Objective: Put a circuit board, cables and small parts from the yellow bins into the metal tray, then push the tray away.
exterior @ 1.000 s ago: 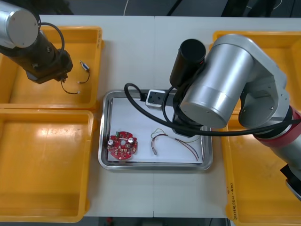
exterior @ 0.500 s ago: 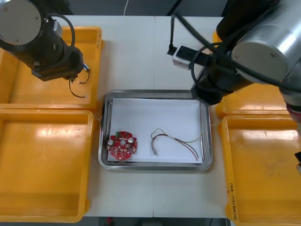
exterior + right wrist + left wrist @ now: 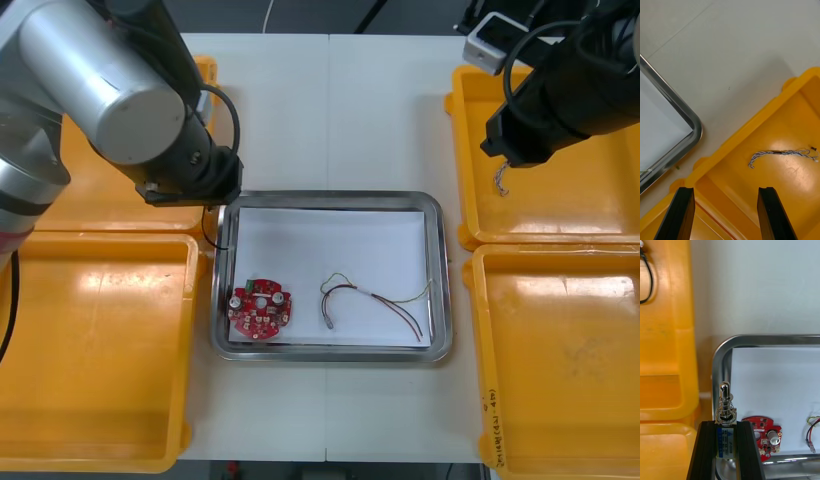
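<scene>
One small metal part (image 3: 725, 401), a silvery pin wound with a spring, stands upright between the black fingers (image 3: 707, 450) of the left gripper (image 3: 215, 195), which are clamped narrowly on its base. A thin black lead (image 3: 206, 232) hangs below it. Gripper and part are above the far left corner of the shiny metal tray (image 3: 330, 197), which is white inside.

The tray holds two things: one round red circuit board (image 3: 260, 308) near its left rim and, apart from it, one red and yellow cable (image 3: 375, 300) (loosely curled, towards the right).

Four yellow bins (image 3: 90, 350) flank the tray on the light table (image 3: 330, 110), two at each side. One black cable (image 3: 648, 277) lies in the far left bin. One twisted blue and white cable (image 3: 780, 153) lies in the far right bin, and the right gripper (image 3: 724, 195) hangs over that bin's left side, fingers spread wide with nothing between them.
</scene>
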`<action>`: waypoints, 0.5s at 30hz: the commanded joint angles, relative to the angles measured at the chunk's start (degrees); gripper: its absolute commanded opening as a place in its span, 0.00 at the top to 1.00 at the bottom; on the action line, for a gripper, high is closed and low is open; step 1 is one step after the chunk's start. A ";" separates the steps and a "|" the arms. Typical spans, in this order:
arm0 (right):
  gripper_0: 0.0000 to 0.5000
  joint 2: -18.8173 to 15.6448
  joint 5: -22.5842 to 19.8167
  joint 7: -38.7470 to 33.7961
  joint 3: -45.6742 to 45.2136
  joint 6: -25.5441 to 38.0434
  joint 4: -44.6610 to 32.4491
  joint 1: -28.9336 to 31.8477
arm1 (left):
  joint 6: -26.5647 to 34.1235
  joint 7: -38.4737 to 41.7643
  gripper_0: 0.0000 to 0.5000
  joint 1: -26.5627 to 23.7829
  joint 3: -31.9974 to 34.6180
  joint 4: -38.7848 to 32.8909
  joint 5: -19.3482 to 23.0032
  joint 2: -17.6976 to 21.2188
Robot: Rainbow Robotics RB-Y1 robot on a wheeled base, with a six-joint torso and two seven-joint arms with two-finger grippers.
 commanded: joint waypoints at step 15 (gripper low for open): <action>0.00 -2.37 11.15 -3.43 -8.63 0.19 10.38 -1.12 | -10.31 6.51 0.99 -2.49 -14.52 6.04 -7.42 -5.97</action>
